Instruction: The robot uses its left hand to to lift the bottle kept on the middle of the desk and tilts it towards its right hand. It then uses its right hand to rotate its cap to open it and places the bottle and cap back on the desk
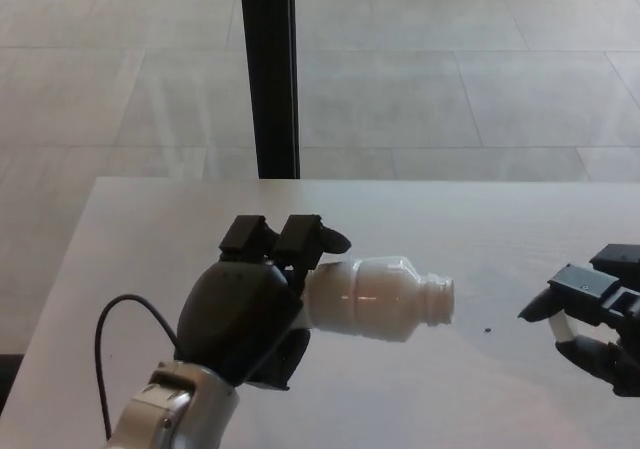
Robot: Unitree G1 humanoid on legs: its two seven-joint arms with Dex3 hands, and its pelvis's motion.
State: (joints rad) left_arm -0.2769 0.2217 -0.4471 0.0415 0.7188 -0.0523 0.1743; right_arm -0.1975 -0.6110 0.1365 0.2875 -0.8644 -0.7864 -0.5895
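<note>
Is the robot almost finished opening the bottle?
Nearly. The bottle already has no cap on: its neck is bare and open, pointing at the right hand. The left hand holds it tilted sideways above the desk. The right hand sits apart; the white cap is visible between its fingers. Left to do: put bottle and cap down on the desk.

You have bare desk (400,219) between the bottle (375,297) mouth and your right hand (595,324). Only a tiny dark speck (487,331) lies there. Behind the desk stands a black post (268,69).
</note>
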